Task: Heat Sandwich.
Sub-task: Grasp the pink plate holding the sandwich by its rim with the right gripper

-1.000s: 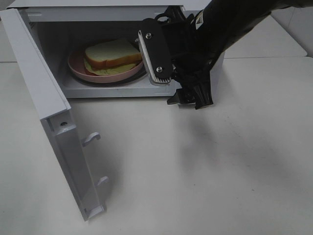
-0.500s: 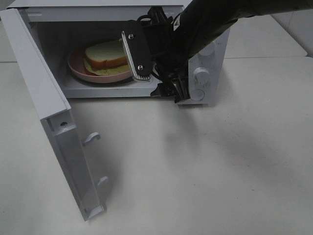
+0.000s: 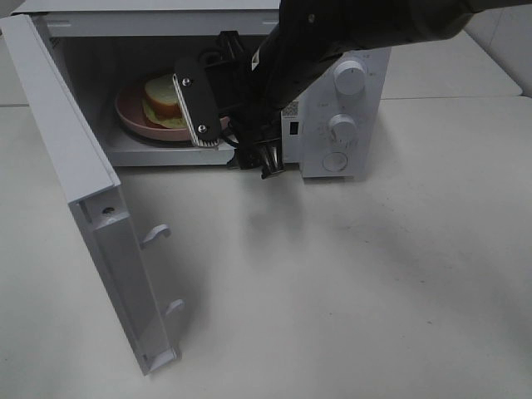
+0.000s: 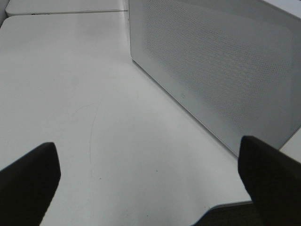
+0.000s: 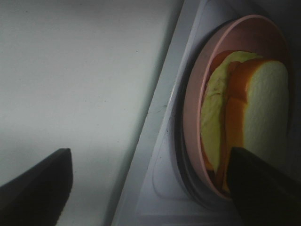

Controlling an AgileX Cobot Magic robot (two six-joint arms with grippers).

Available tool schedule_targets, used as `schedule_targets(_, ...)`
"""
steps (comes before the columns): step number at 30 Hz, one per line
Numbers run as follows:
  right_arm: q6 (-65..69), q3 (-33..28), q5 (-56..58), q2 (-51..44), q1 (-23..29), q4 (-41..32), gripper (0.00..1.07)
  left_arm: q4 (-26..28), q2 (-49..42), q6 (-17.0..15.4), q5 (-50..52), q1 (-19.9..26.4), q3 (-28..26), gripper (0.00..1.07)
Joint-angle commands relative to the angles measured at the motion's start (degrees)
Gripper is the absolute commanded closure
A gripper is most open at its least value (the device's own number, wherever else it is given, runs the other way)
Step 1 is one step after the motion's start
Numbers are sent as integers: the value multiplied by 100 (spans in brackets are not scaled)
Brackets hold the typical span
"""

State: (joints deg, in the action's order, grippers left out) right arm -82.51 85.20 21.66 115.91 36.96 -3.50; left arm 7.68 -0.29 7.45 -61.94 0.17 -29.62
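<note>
The sandwich [image 3: 162,98], made of square white-bread slices with pale yellow-green and reddish filling, is seen lying on a round pink plate [image 3: 131,116] inside the cavity of the white box-shaped microwave oven [image 3: 349,158], towards the hinge side. It is judged to have been set there, plate and all, so that it can be heated once the oven is shut. The microwave's white hinged door [image 3: 79,174] is swung wide, which leaves the cavity reachable from the front.

The right gripper [image 3: 237,137] is held at the microwave's mouth, just in front of the plate and turned on its side. Its fingers [image 3: 199,108] are spread apart and nothing is clasped between them. In the right wrist view the plate rim and sandwich are seen beyond the gap, and no contact can be made out.

The left gripper [image 4: 150,188] is kept outside the microwave, beside the outer face of the open door and above the plain white bench [image 4: 70,94]. Its fingers [image 4: 28,181] are parted to the full and hold nothing. That station is judged to suit pushing the door closed. The door is not yet shut, and the two round white dials [image 3: 349,75] on the microwave's front panel are untouched, so the heating itself is taken to be ahead
</note>
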Motion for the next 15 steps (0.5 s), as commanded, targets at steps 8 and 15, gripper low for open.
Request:
schedule_targets(8,-17,917,246,762,57,6,24,40,-34,-17,52,29,0,10)
schedule_targets(15,487,1501,453,1163,57,315,25,40,-34,-17,52,29,0,10)
